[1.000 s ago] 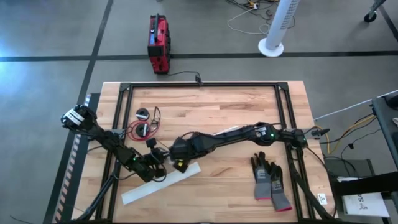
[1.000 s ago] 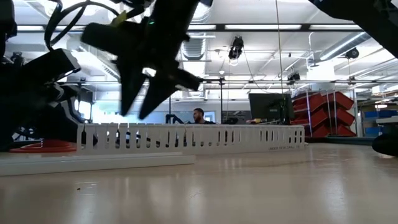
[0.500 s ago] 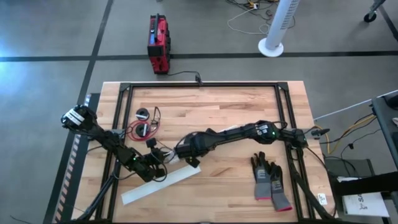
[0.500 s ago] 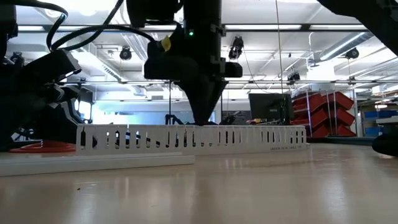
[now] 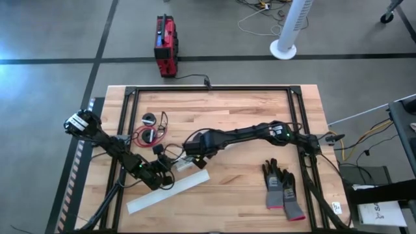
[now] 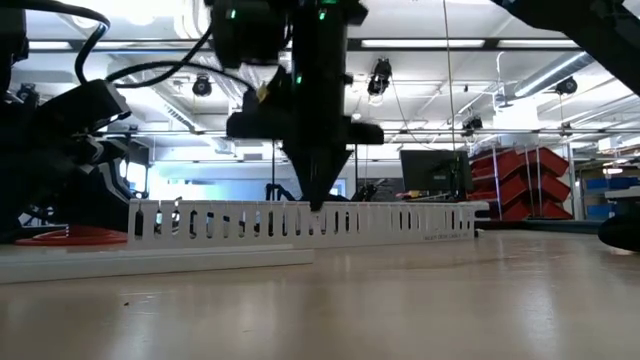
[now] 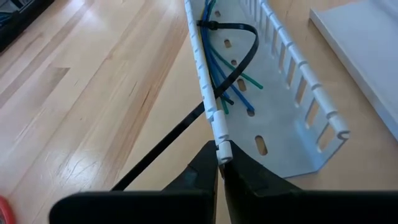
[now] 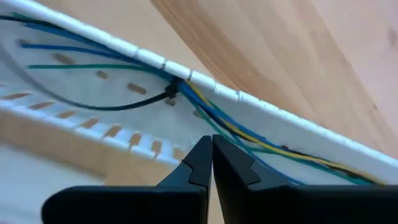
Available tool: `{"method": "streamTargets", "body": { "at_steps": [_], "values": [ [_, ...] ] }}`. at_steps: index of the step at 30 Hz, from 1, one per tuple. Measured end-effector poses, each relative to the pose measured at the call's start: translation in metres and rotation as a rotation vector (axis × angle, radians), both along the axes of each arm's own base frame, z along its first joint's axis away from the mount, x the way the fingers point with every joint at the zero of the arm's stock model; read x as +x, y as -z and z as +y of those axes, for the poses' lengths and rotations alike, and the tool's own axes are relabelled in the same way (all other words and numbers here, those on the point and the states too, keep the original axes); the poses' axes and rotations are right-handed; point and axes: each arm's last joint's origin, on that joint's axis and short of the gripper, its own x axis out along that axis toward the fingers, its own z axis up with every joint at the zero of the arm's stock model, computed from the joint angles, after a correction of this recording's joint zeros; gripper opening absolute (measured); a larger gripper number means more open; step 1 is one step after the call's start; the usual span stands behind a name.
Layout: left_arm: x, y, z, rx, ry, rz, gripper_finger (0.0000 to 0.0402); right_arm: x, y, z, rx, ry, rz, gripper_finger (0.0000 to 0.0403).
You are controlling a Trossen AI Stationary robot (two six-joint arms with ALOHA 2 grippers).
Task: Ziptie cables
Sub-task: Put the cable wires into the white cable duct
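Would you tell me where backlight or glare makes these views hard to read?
Low view: bright ceiling lights backlight the right end effector into a silhouette; the table shows sheen. High view: evenly lit. Left wrist view: the left end effector, pinching the white slotted strip, is dark against bright wood.

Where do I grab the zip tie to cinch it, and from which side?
Take the zip tie by its free tail, beyond the slotted duct, where it runs straight and bare over the table. Probably come from above, pinching across its flat width; the loop sits among wires.
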Motion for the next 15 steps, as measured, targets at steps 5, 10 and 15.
{"method": "streamTargets", "body": {
  "at_steps": [5,10,15],
  "values": [
    [0.0,0.0,0.0,0.006,0.004,0.002,0.0,-0.008,-0.029,0.011,-0.002,-0.032,-0.041,0.0],
    [0.0,0.0,0.0,0.004,0.004,0.001,0.0,-0.009,-0.027,0.012,-0.019,-0.053,-0.047,0.0],
    [0.0,0.0,0.0,0.0,0.001,-0.001,0.0,-0.008,-0.002,0.01,-0.013,-0.068,-0.029,0.0]
  ]
}}
